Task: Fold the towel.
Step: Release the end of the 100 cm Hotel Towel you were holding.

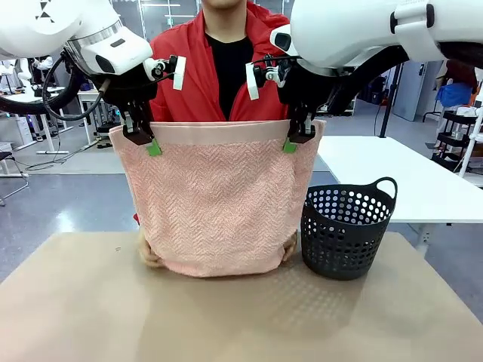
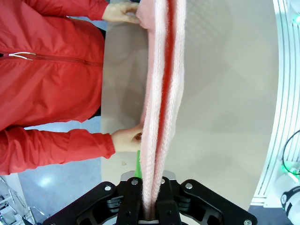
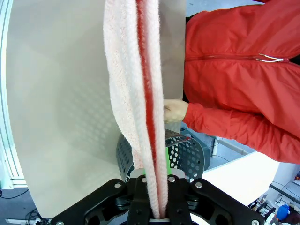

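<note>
Suspension of the towel [image 1: 215, 204] is shared between 2 grippers and 2 hands, so the doubled cloth hangs flat and spread; this reads as preparation for the next fold. Left gripper [image 1: 153, 147] is clamped shut on the upper corner at the robot's left, pinching both layers at the smooth band. Below it, one hand of the person [image 1: 148, 255] holds the lower corner just above the table [image 1: 226, 324]. Between the grips, the salmon-pink cloth hangs upright as 2 layers with a narrow gap, bottom edge close to the surface. Right gripper [image 1: 290, 143] is likewise closed on the opposite upper corner, and the person's other hand [image 1: 288, 246] steadies the corner beneath it. Dark perforated basket [image 1: 347, 230] stands upright just beside the towel's right edge; contact cannot be determined. The table is tan and bare in front of the towel. A white table [image 1: 392, 173] stands beyond at the right, on a grey floor with further workstations behind.
</note>
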Controlling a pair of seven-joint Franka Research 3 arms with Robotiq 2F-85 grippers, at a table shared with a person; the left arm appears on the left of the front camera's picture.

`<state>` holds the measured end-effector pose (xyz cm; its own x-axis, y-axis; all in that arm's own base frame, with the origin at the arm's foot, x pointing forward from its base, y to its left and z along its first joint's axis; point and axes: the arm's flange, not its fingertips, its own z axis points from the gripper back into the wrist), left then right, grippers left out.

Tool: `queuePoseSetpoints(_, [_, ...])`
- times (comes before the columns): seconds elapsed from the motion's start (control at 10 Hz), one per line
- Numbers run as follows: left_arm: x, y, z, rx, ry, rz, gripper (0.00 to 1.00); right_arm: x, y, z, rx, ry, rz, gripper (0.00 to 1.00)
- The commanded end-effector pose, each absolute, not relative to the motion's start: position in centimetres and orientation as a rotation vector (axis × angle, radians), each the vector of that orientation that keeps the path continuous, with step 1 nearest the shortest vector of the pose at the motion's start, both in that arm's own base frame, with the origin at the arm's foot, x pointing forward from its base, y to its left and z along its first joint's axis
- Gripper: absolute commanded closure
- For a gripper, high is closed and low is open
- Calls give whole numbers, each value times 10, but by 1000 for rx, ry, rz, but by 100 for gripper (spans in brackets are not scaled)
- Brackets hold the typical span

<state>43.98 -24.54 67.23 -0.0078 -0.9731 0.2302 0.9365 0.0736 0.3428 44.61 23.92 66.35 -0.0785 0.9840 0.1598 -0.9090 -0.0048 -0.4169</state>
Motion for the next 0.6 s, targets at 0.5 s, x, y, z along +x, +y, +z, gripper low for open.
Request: queuePoseSetpoints(0.5, [441,-244,674,106,-461,-1512,100,446,238,664,-204,-475,1584,100])
